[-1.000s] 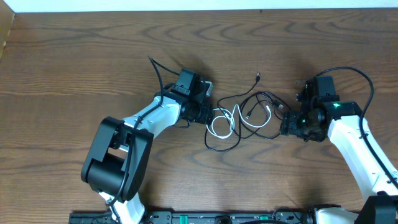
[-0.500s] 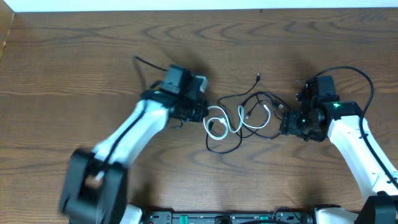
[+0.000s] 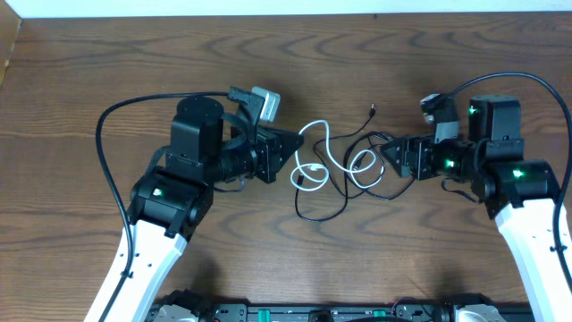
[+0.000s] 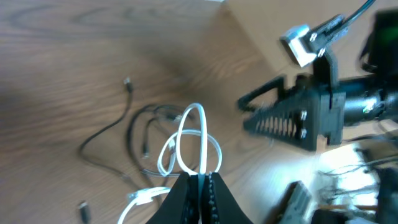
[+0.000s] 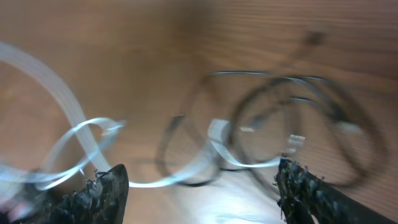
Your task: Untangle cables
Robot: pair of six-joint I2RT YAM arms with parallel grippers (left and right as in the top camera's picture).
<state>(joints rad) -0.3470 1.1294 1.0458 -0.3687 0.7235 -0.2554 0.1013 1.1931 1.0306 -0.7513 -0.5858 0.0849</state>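
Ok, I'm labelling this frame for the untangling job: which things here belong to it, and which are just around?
Part of the job:
- white cable, pinched in the shut left gripper
- black cables overlapping it
- right gripper, open, facing the pile

Not part of it:
- thick black arm cables, fixed to the robot
- table

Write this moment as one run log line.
left hand: shut on white cable | right hand: open, empty | black cables: on table, crossing white cable
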